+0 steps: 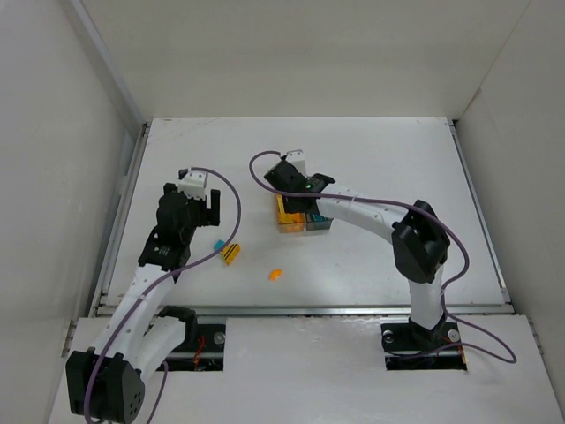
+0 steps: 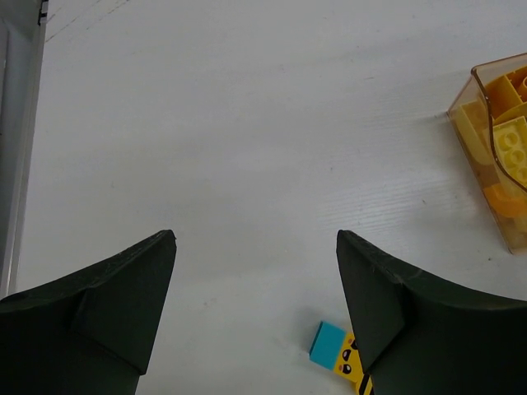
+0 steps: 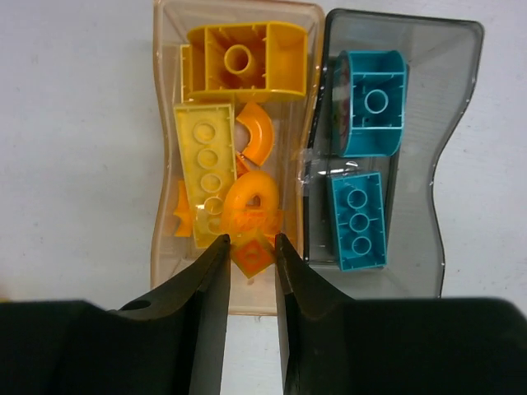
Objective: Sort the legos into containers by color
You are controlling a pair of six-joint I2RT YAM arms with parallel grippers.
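Observation:
My right gripper [image 3: 250,239] hangs over the near end of the amber container [image 3: 165,247] and is shut on a small orange square lego [image 3: 252,253], set corner to corner between the fingertips. That container holds yellow and orange legos; the grey container [image 3: 449,164] beside it holds two teal legos [image 3: 358,220]. In the top view both containers [image 1: 287,218] sit mid-table under the right gripper [image 1: 287,196]. My left gripper [image 2: 255,234] is open above bare table, with a teal lego [image 2: 328,343] and a yellow black-striped lego [image 2: 350,362] beside its right finger.
A loose orange lego [image 1: 274,274] lies near the table's front edge, right of the teal lego [image 1: 219,244] and striped lego [image 1: 231,254]. White walls close the table on three sides. The left arm's cable loops above these legos.

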